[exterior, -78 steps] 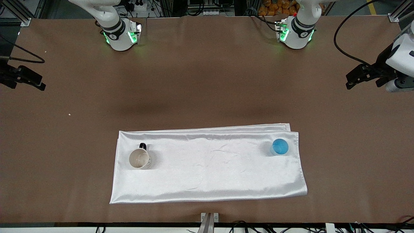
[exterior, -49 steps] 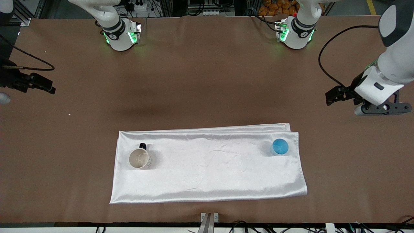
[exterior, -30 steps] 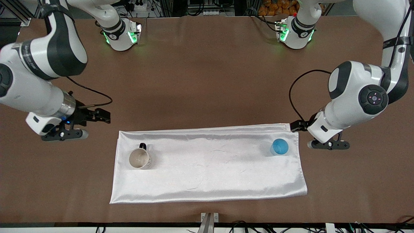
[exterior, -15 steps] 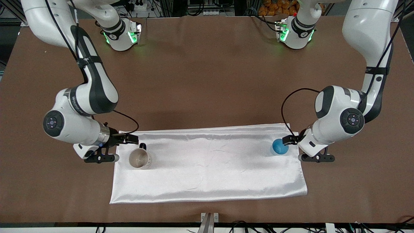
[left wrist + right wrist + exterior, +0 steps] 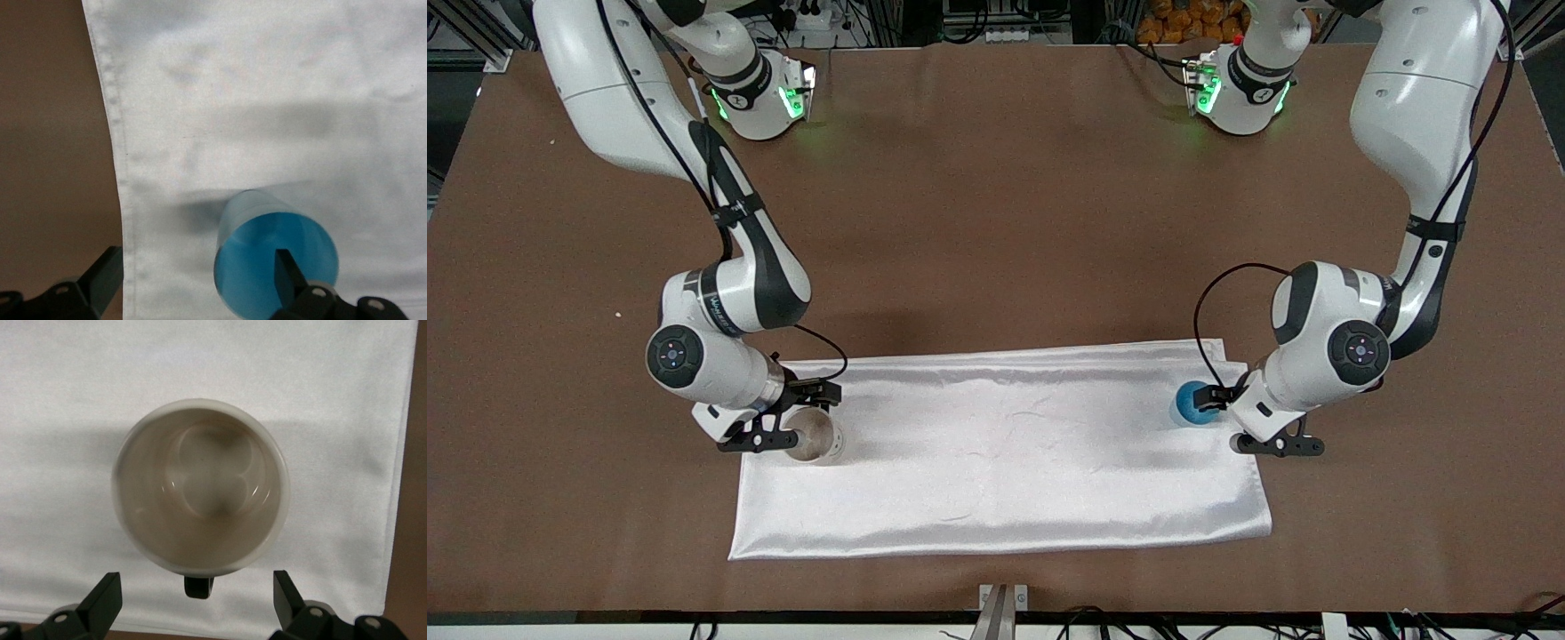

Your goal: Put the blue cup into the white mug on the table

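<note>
No writing readable; left gripper (image 5: 1221, 397) spread at the blue cup (image 5: 1190, 402), right gripper (image 5: 805, 411) spread over the white mug (image 5: 815, 438).

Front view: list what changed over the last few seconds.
Both arms swung in from the table's ends. The left gripper now sits at the blue cup, the right gripper over the white mug, fingers open. Cup, mug and white cloth stayed put.

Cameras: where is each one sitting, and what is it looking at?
Front view: high across the table, facing both arms, the white cloth, white mug and blue cup.
Left wrist view: on the left arm, looking down at the blue cup by the open left gripper.
Right wrist view: on the right arm, looking down into the white mug above the open right gripper.
Shared: each wrist view shares its cup and the cloth with the front view.
</note>
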`<state>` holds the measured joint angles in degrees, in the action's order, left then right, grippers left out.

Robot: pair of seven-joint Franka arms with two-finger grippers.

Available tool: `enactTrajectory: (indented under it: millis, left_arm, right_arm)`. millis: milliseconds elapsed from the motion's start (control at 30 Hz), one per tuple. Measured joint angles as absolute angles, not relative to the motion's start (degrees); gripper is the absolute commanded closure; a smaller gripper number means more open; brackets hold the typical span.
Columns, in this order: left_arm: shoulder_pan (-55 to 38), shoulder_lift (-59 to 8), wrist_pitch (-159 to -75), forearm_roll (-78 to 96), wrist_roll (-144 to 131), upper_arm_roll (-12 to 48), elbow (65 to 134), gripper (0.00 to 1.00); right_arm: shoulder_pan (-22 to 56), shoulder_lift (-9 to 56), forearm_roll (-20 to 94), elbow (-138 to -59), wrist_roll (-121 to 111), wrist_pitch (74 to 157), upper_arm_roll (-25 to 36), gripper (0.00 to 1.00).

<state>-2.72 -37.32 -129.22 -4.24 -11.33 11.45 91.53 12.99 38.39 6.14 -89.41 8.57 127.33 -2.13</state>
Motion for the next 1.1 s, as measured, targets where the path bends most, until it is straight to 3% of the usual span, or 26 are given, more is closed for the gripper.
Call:
enactTrajectory:
  millis: [367, 733, 833, 900, 967, 1033, 1100]
  left_arm:
    - [-3.6, -38.5, -130.0, -4.5, -13.5, 11.5, 91.5, 0.15]
    - [-4.1, -39.2, -130.2, -4.7, -13.8, 11.5, 91.5, 0.45]
    - [-4.1, -39.3, -130.3, -4.8, -13.8, 11.5, 91.5, 0.59]
    - [-4.1, -39.3, -130.4, -5.5, -13.8, 11.5, 91.5, 0.67]
    - [-4.3, -39.3, -130.4, -6.6, -13.9, 11.5, 91.5, 0.75]
    - [-4.5, -39.3, -130.4, -7.4, -14.2, 11.5, 91.5, 0.83]
    - [-4.7, -39.3, -130.4, -7.8, -14.7, 11.5, 91.5, 0.91]
  right_arm:
    - [13.1, 39.8, 5.8, -90.1, 9.8, 130.6, -2.1, 0.0]
    - [14.8, 41.8, 3.7, -90.2, 17.9, 133.9, -2.1, 0.04]
    - [15.1, 42.4, 3.2, -90.2, 18.7, 134.4, -2.1, 0.25]
    - [15.1, 42.6, 3.0, -90.2, 18.8, 134.5, -2.0, 0.53]
    - [15.1, 42.6, 2.5, -90.2, 18.8, 134.5, -1.9, 0.74]
    - [15.1, 42.6, 2.0, -90.0, 18.9, 134.6, -1.8, 0.86]
    - [15.1, 42.6, 2.0, -90.0, 18.9, 135.0, -1.8, 0.91]
